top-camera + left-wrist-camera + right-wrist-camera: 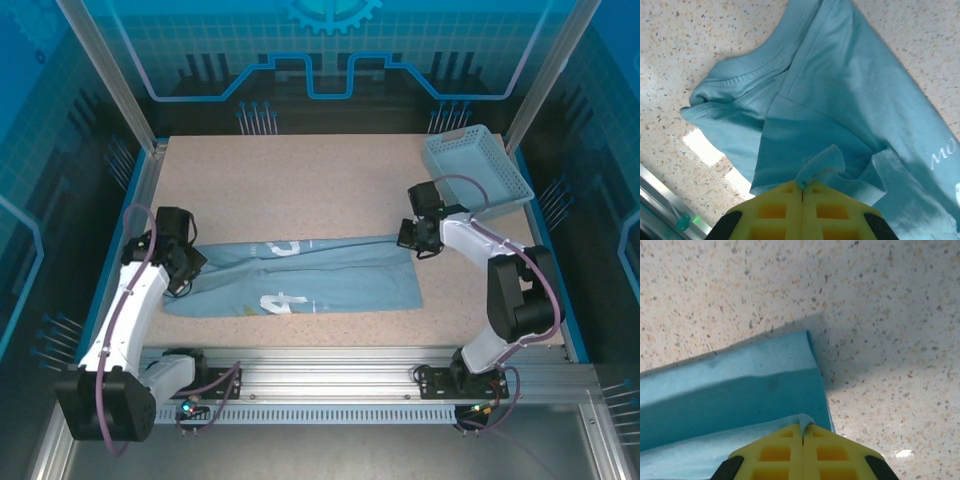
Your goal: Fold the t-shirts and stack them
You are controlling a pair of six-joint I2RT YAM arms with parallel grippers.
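- The shirt [300,285] lies on the table [300,180] as a long folded band. In the top view it runs from 9 o'clock to 3 o'clock across the near half.
- White lettering [285,247] shows on the band's far layer, and more shows on the near layer.
- The left gripper [185,262] sits at the shirt's 9 o'clock end.
- In the left wrist view the left gripper [803,186] has its jaws together, clamped on a small tuft of the shirt [840,100]. The tuft stands up at 12 o'clock from the yellow fingers [775,205].
- The collar [730,95] lies bunched at 10 o'clock from that grip, and a bit of lettering [945,152] shows at the 3 o'clock edge.
- The right gripper [415,238] sits at the shirt's 3 o'clock end, on its far corner.
- In the right wrist view the right gripper [803,427] is pressed together on the shirt [740,395], a sliver of cloth caught between the fingers [835,450]. The hemmed corner lies flat on the table at 12 o'clock.
- The basket [475,170] stands upright in the table's 1 o'clock corner, well apart from the shirt.
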